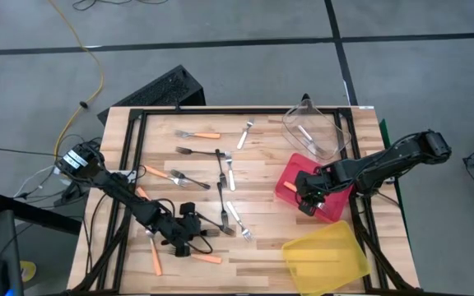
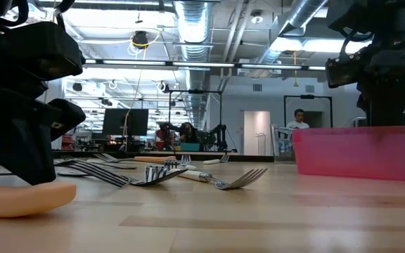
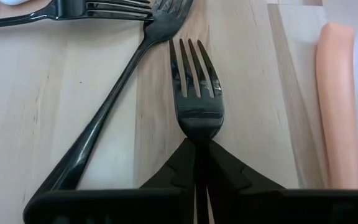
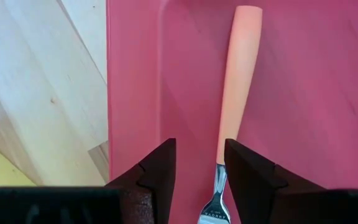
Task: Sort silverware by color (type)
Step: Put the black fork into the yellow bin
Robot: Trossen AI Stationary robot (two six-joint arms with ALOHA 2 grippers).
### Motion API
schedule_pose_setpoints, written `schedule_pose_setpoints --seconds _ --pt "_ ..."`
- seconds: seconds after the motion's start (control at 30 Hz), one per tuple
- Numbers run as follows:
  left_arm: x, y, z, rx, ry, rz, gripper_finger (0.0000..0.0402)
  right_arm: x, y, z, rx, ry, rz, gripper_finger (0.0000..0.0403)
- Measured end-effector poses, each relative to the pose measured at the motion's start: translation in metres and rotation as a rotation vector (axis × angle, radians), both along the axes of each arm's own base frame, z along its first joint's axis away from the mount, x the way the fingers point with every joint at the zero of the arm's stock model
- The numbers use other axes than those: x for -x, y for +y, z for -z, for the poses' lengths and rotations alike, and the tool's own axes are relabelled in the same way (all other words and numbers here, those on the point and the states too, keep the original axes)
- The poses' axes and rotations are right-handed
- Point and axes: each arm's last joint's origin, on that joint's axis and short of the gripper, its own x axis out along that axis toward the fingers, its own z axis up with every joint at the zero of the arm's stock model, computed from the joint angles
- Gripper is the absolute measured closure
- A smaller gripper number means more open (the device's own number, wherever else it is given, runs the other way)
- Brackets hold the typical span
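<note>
My left gripper [image 3: 197, 163] is low over the table's near-left part [image 1: 189, 230] and shut on an all-black fork [image 3: 196, 81]. A second black fork [image 3: 104, 127] lies slanted beside it, and an orange handle [image 3: 337, 106] lies on the other side. My right gripper [image 4: 197, 168] hangs open over the red bin [image 1: 290, 177]. An orange-handled fork [image 4: 238, 81] lies flat on the bin's floor, its metal neck [image 4: 215, 196] next to one finger. More forks [image 1: 220, 177] lie scattered over the table's middle. My left gripper pinches the black fork between its two fingers at the neck [image 3: 197, 134], just behind the head. The fingers lie along the fork, and the tines stick out ahead of the fingertips. The fork sits level; I cannot tell whether it is off the wood.
A clear bin [image 1: 313, 131] holding a pale fork stands at the far right. A yellow bin [image 1: 326, 256] sits at the near right edge. Orange-handled forks [image 1: 200, 134] lie near the far edge and by the left arm. People stand in the room beyond [image 2: 299, 121].
</note>
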Motion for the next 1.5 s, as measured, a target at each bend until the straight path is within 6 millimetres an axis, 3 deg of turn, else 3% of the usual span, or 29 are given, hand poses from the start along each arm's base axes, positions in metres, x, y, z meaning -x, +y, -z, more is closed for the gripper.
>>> schedule_pose_setpoints --seconds 0.4,0.77,1.07,1.3,1.5 --pt "0.002 0.016 -0.034 -0.016 -0.09 0.03 0.0399 -0.011 0.0 -0.004 0.073 -0.127 -0.028 0.0243" --pt "0.001 0.058 -0.074 -0.141 -0.209 0.02 0.0398 -0.016 0.001 -0.009 0.074 -0.177 -0.052 0.0243" --pt "-0.003 0.084 -0.099 -0.16 -0.35 0.005 0.0397 -0.037 0.004 -0.062 0.154 -0.334 -0.214 0.0243" --pt "-0.014 0.089 -0.117 -0.204 -0.549 0.042 0.0396 -0.062 0.012 -0.113 0.35 -0.696 -0.383 0.0243" --pt "-0.02 0.092 -0.129 -0.154 -0.685 0.118 0.0396 -0.071 0.015 -0.129 0.45 -0.87 -0.463 0.0239"
